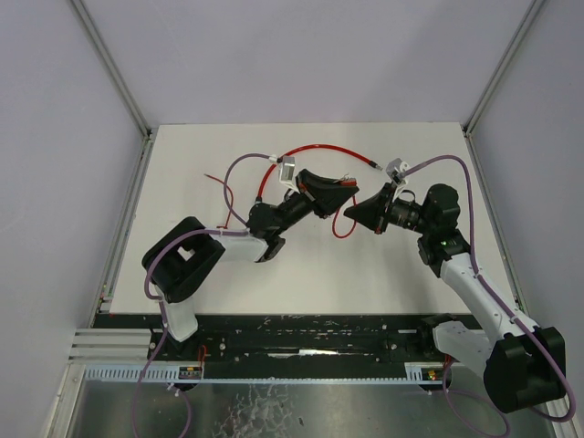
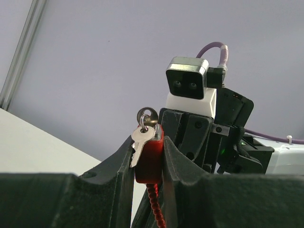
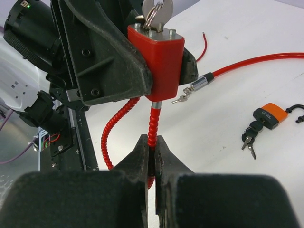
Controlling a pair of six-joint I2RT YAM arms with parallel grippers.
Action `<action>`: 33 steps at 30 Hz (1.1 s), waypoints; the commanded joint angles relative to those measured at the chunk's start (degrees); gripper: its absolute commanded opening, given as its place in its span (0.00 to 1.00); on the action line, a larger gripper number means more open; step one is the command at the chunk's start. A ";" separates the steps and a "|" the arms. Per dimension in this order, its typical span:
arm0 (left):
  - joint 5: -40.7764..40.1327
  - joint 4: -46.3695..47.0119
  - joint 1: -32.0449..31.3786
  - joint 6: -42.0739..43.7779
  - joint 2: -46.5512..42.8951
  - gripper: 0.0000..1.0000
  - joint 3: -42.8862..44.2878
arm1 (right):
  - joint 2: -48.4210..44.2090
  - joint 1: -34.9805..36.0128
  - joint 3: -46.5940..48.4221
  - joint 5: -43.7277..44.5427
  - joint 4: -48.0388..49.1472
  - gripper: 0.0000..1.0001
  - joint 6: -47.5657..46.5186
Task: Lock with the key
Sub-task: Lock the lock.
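White counter (image 1: 365,283) is lying under both arms. Left gripper (image 2: 148,159), partly open, is clamping the red lock (image 3: 159,57) off the counter. Right gripper (image 3: 152,156) is pinching shut on the cable (image 3: 152,121) just below the lock. Key (image 3: 156,14) is sticking out of the lock's top.

The left gripper (image 2: 148,159) clamps a red padlock (image 2: 153,164) upright between its black fingers (image 2: 114,173). A silver key (image 2: 138,145) hangs from a ring (image 2: 147,116) at the padlock's top, and a red coiled cable (image 2: 156,209) drops below it. Just behind, the other arm's camera (image 2: 187,80) faces this way
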 commanded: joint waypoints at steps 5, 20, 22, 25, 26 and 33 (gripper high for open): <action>0.18 2.97 -1.05 5.47 1.20 0.00 -2.38 | -3.00 -0.07 0.53 -7.30 13.80 0.00 5.61; 4.14 2.97 -2.60 7.37 1.70 0.00 -1.70 | -1.43 -0.39 1.65 -5.12 15.13 0.00 6.65; 3.87 2.97 -2.83 7.50 2.01 0.00 -1.40 | -1.34 -0.33 1.61 -5.18 15.16 0.00 6.55; 3.79 2.97 -2.89 7.33 2.56 0.00 -0.95 | -1.24 -0.31 1.07 -5.72 16.45 0.00 7.15; 3.40 2.97 -2.90 7.43 2.68 0.00 -0.97 | -1.18 -0.31 0.90 -6.04 17.10 0.00 7.62; 1.44 2.88 -2.85 7.30 3.93 0.00 -0.84 | -1.52 -0.26 -0.23 -6.92 22.37 0.00 11.24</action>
